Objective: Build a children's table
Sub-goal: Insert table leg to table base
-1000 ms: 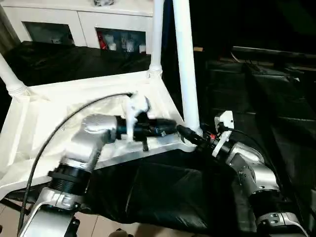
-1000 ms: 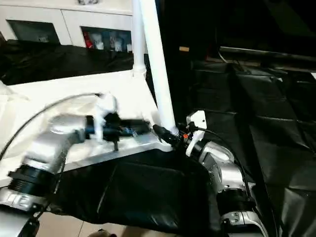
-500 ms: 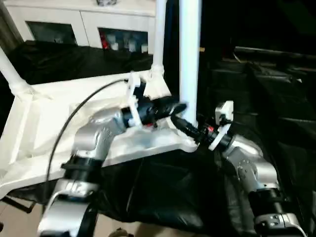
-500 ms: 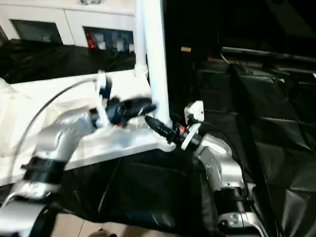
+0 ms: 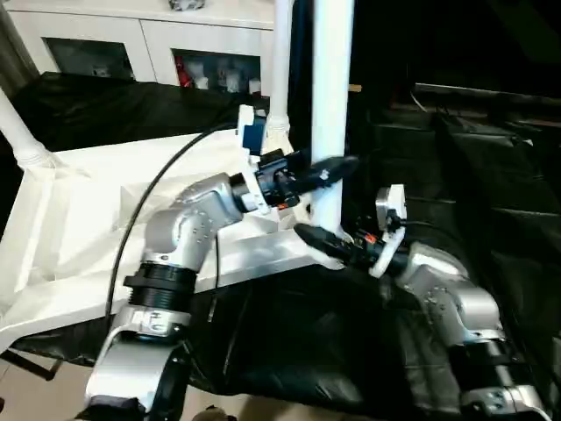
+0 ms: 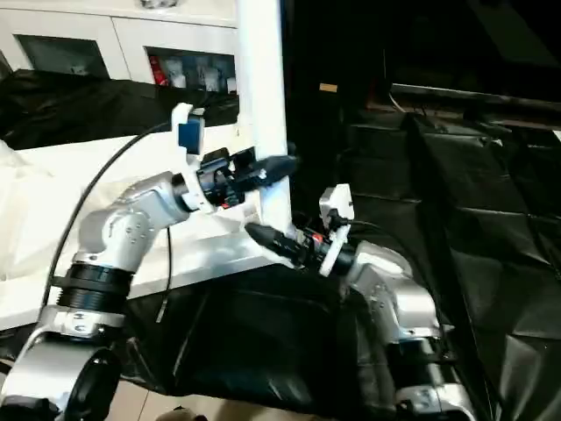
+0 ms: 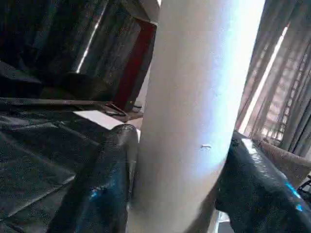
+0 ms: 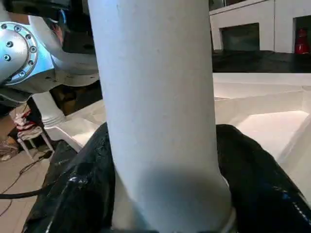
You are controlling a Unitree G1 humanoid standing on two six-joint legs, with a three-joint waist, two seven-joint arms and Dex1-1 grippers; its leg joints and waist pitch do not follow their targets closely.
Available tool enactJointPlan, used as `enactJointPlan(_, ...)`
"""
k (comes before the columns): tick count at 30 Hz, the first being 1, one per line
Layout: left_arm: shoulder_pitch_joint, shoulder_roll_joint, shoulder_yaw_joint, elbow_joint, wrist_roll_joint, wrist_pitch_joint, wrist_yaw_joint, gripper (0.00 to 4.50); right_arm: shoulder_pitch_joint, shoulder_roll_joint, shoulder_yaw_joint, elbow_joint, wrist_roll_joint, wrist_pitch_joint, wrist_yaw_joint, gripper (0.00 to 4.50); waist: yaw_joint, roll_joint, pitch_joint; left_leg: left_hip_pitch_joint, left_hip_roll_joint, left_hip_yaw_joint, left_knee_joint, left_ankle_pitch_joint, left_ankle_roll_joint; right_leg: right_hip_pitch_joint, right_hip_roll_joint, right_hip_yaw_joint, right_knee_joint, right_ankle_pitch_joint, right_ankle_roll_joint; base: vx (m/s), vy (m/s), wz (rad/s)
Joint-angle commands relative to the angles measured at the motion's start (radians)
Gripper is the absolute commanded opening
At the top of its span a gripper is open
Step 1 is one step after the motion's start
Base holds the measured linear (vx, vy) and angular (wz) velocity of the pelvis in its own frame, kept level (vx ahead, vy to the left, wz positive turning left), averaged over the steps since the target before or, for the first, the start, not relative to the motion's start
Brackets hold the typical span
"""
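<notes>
Nearest me, the right gripper (image 5: 308,237) reached in low at the foot of the upright leg (image 5: 331,105), its two black fingers (image 8: 73,194) set on either side of the tube just above the corner socket (image 5: 326,260); they looked closed against it. Slightly higher, the left gripper (image 5: 337,168) came at the same leg from the other side, fingers (image 7: 104,179) straddling the tube; whether they actually pressed on it or stood a little off, I could not tell. Leg stood nearly plumb in the near right corner of the tabletop (image 5: 79,228), which lay upside down, underside up. Judged the leg light, hollow, stiff, and smooth enough to slip under a loose pinch; being tapered, it would take a grip best low down near the socket, where a push seats it without levering the joint. Top looked rigid but thin-walled plastic, likely to slide if shoved sideways. It rested on a low surface draped in crinkled black sheeting (image 5: 289,342). Another leg (image 5: 280,61) stood at the far right corner, a third (image 5: 19,132) at the far left. Beyond, more black covering, then a white glass-door cabinet (image 5: 149,44) against the back wall.
</notes>
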Motion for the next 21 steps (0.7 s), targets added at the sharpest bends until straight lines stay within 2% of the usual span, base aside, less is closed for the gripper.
enactJointPlan(1, -0.013, 0.000, 0.014, -0.004, -0.018, 0.017, 0.011, 2.10, -0.005, -0.012, -0.009, -0.023, 0.012, 0.006, -0.001, 2.63, 0.005, -0.012, -0.072, 0.007, 0.034, -0.006, -0.060, -0.028, 0.105, 0.065, -0.055, 0.026, -0.054, 0.079, -0.302, 0.000, 0.000, 0.00)
enactJointPlan(7, -0.026, -0.004, 0.026, 0.017, -0.005, 0.034, 0.086, 1.98, -0.010, -0.016, -0.008, -0.031, 0.010, 0.020, -0.010, 2.63, 0.006, -0.011, -0.073, 0.008, 0.034, -0.006, -0.058, -0.015, 0.101, 0.063, -0.054, 0.026, -0.052, 0.089, -0.301, 0.000, 0.000, 0.00)
enactJointPlan(8, -0.031, -0.008, 0.028, 0.026, 0.012, 0.028, 0.125, 1.97, -0.013, -0.016, -0.010, -0.030, 0.004, 0.019, -0.019, 2.98, 0.006, -0.011, -0.072, 0.007, 0.034, -0.006, -0.058, -0.015, 0.102, 0.063, -0.055, 0.026, -0.052, 0.090, -0.302, 0.000, 0.000, 0.00)
enactJointPlan(9, -0.033, -0.010, 0.030, 0.030, 0.018, 0.028, 0.140, 1.96, -0.015, -0.015, -0.012, -0.029, 0.007, 0.023, -0.022, 3.19, 0.006, -0.017, -0.073, 0.007, 0.034, -0.006, -0.058, -0.014, 0.103, 0.064, -0.054, 0.026, -0.053, 0.091, -0.300, 0.000, 0.000, 0.00)
enactJointPlan(10, -0.040, -0.013, 0.031, 0.042, 0.044, 0.024, 0.197, 1.96, -0.024, -0.010, -0.028, -0.027, 0.019, 0.043, -0.040, 3.33, 0.006, -0.019, -0.072, 0.007, 0.033, -0.005, -0.058, -0.014, 0.102, 0.064, -0.053, 0.026, -0.053, 0.087, -0.298, 0.000, 0.000, 0.00)
enactJointPlan(12, -0.041, -0.014, 0.031, 0.043, 0.055, 0.023, 0.218, 1.92, -0.030, -0.009, -0.037, -0.026, 0.029, 0.053, -0.052, 3.39, 0.007, -0.018, -0.072, 0.007, 0.033, -0.007, -0.058, -0.014, 0.100, 0.065, -0.055, 0.026, -0.054, 0.071, -0.286, 0.000, 0.000, 0.00)
enactJointPlan(14, -0.051, -0.018, 0.040, 0.051, 0.070, 0.046, 0.281, 1.89, -0.041, -0.007, -0.055, -0.027, 0.045, 0.066, -0.078, 3.74, 0.007, -0.018, -0.073, 0.006, 0.032, -0.007, -0.057, -0.005, 0.099, 0.064, -0.054, 0.026, -0.053, 0.077, -0.283, 0.000, 0.000, 0.00)
enactJointPlan(19, -0.058, -0.021, 0.039, 0.033, 0.101, 0.074, 0.368, 1.89, -0.057, -0.016, -0.074, -0.040, 0.045, 0.093, -0.127, 3.80, 0.009, -0.022, -0.074, 0.006, 0.031, -0.007, -0.055, 0.023, 0.104, 0.065, -0.053, 0.025, -0.048, 0.105, -0.284, 0.000, 0.000, 0.00)
enactJointPlan(20, -0.065, -0.034, 0.040, 0.002, 0.117, 0.099, 0.455, 1.89, -0.079, -0.038, -0.069, -0.064, 0.029, 0.160, -0.171, 3.80, 0.008, -0.023, -0.073, 0.006, 0.031, -0.007, -0.055, 0.025, 0.103, 0.065, -0.052, 0.025, -0.049, 0.099, -0.282, 0.000, 0.000, 0.00)
enactJointPlan(21, -0.065, -0.034, 0.040, 0.002, 0.117, 0.099, 0.455, 1.89, -0.079, -0.038, -0.069, -0.064, 0.029, 0.160, -0.171, 3.80, 0.009, -0.024, -0.074, 0.007, 0.032, -0.007, -0.055, 0.028, 0.101, 0.066, -0.052, 0.025, -0.049, 0.102, -0.283, 0.000, 0.000, 0.00)
